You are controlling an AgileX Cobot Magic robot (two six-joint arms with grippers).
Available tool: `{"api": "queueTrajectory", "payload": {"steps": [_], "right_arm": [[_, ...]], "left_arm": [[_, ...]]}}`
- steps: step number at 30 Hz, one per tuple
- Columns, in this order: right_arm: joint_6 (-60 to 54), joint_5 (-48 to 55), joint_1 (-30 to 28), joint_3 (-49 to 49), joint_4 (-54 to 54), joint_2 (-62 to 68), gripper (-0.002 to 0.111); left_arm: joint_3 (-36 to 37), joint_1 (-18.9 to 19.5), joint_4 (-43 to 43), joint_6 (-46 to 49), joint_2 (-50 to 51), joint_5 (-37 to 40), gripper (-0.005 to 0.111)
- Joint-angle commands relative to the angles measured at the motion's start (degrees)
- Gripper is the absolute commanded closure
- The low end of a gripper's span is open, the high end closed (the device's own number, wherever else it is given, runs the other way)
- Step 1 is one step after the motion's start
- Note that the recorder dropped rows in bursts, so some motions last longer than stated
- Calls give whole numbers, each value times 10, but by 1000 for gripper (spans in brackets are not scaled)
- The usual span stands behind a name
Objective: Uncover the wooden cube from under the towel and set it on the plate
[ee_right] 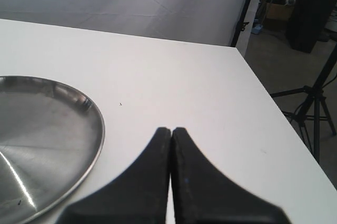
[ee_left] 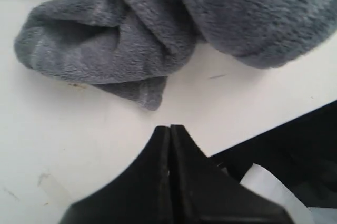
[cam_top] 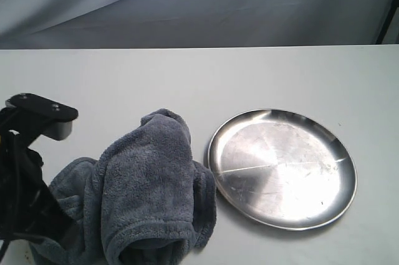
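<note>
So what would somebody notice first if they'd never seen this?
A fluffy blue-grey towel lies bunched up on the white table, left of the middle. Just right of it sits a shiny silver plate, bare. The left claw, pinched shut, hangs near the towel's edge.

I see a dark blue-grey towel [cam_top: 146,190], a shiny silver plate [cam_top: 282,168] with fine scratches, a plain white table [cam_top: 187,78], and black grippers.

The towel [cam_top: 149,190] runs off the bottom edge, its folds hiding anything beneath; the left arm [cam_top: 22,196] is cropped too.
</note>
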Motion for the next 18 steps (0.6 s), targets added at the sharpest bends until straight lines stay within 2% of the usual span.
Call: {"api": "queueTrajectory", "payload": {"steps": [1,8,11,14,18], "right_arm": [[2,0,0,2,-6,-2,108],[2,0,0,2,-6,-2,108],[2,0,0,2,-6,-2,108],[2,0,0,2,-6,-2,108],[2,0,0,2,-6,-2,108]], "left_arm": [[2,-76,-8,-44,-5,-28,107],[0,-157,-61,-52,2,-64,107],[0,-163,-60,-42,30,-97,107],[0,-163,-80,24,56,-124,107],[-8,-163,-147,86,82,-145,107]]}}
